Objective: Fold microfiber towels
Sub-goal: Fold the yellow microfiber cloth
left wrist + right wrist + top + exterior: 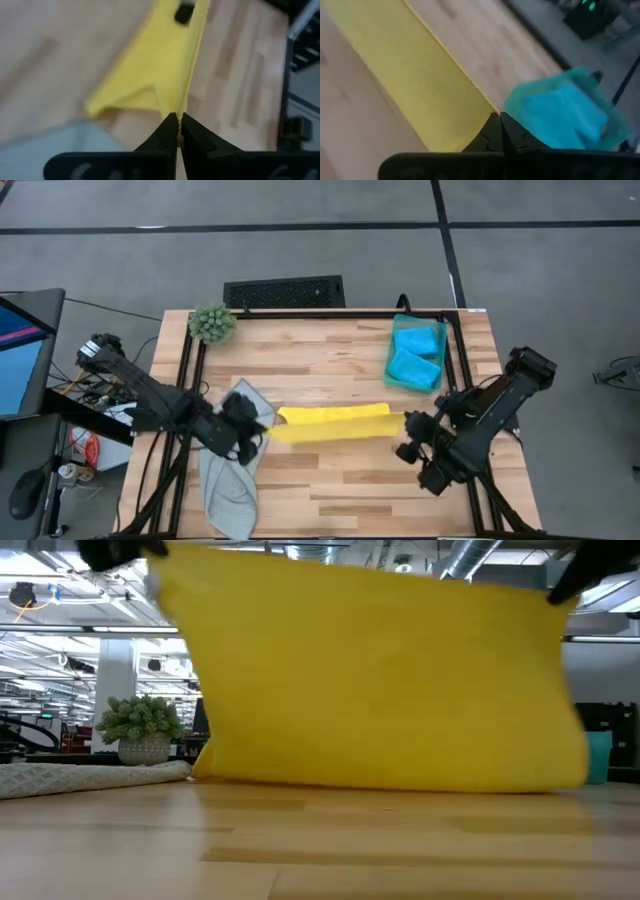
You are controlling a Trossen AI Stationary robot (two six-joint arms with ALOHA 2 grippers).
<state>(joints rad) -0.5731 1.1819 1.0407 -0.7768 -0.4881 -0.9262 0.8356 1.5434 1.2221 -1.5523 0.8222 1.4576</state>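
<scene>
The left gripper (262, 423) is pinched tight on one end of the yellow towel (332, 422), and the right gripper (408, 423) is clamped on the other end. The cloth hangs stretched between them above the wooden table (330, 360), its lower edge near the boards. The grey towel (228, 478) lies under the left arm; blue towels (415, 355) sit in the teal bin at the far right corner

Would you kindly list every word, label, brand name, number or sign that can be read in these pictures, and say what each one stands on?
None: no readable text shows in any view.
Monitor at the table's left: coloured shapes only, no legible words.
Yellow towel, held up between the left gripper and the right gripper: no label visible.
Grey towel, blue towels in the teal bin, plant: no markings.
Room behind, low view: any signs are too blurred to read.
</scene>
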